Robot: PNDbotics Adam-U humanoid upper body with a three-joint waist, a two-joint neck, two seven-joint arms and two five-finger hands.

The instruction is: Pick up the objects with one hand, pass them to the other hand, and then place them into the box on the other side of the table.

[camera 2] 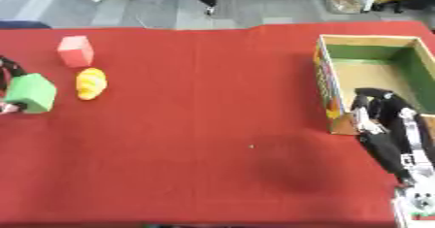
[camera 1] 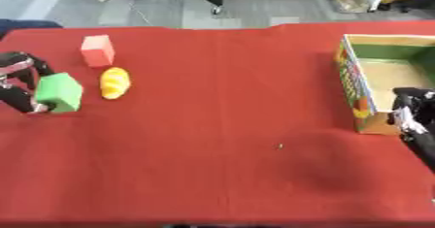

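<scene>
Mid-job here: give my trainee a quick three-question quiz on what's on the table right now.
1. True or false: the left hand is on the green block.
2. Which lies nearer the green block: A) the red block, B) the yellow object?
3. Fill in: the right hand shows beside the ____.

Key: 1 true; 2 B; 3 box.

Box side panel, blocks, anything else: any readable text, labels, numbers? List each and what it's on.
None readable.
Box: colourful print on the outer side panel facing the table's middle, too blurred to read.
Green block, held in the left hand: plain faces, no text.
Red block: plain, no text.
Yellow object: no marking visible.
Red tablecloth: no print.
</scene>
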